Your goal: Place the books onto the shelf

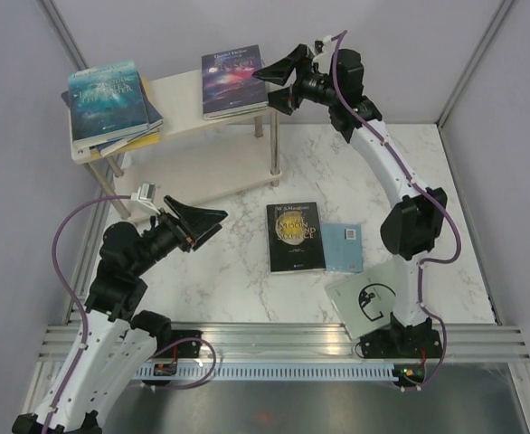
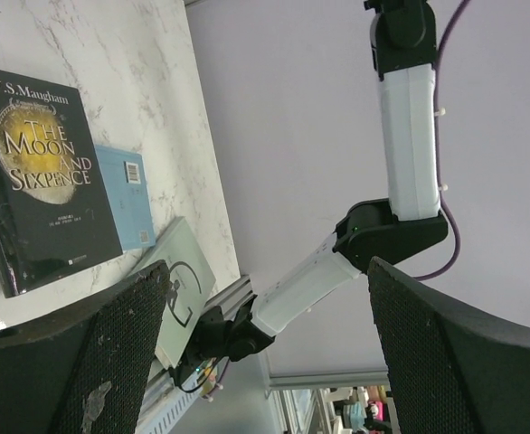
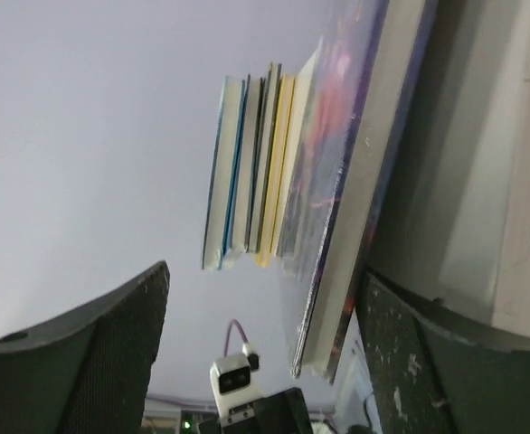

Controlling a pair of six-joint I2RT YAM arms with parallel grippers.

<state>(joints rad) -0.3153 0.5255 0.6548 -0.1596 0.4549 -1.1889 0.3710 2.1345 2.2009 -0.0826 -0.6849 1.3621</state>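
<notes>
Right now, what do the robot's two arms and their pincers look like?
The left arm and right arm both have white link shells joined by black joints, with a purple cable looped along each. The left pincer and right pincer each have two black wedge-shaped fingers with finely textured inner faces. A small white camera block sits at each wrist.

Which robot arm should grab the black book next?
Probably left: the left hand is open and close to the black book. The right hand is far off at the shelf, beside the purple book.
</notes>
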